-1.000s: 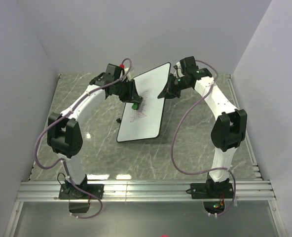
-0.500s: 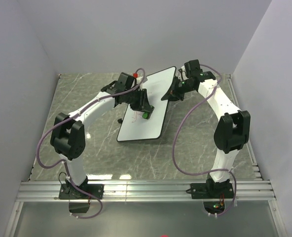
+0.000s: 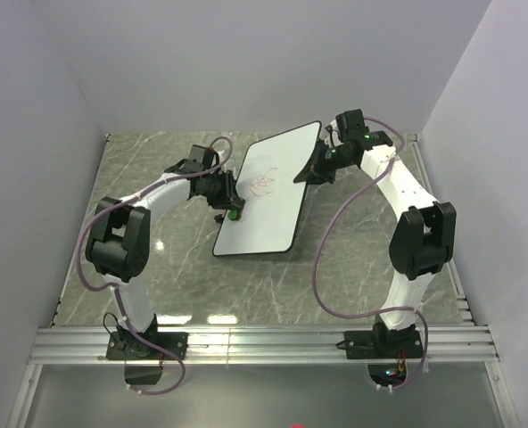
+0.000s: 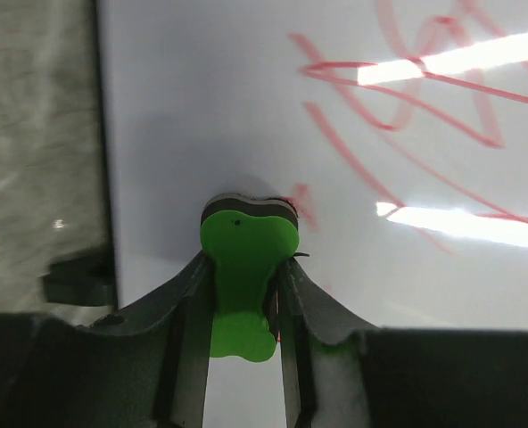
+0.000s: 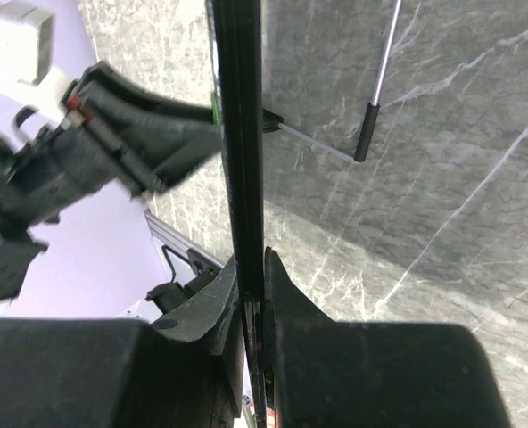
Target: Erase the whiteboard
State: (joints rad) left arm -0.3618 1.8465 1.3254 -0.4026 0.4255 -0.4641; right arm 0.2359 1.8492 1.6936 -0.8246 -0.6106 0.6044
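Top external: right jaws pinch the whiteboard point(image 3: 262, 214) by its right rim, likely the surest hold on a stiff, slick panel; left jaws clamp a green eraser point(image 3: 234, 212).

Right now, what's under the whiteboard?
Right wrist view: a thin wire stand with a black tip, and marble table, lie beneath the whiteboard, whose edge the right fingers pinch. From above, the board itself hides whatever else sits under it.
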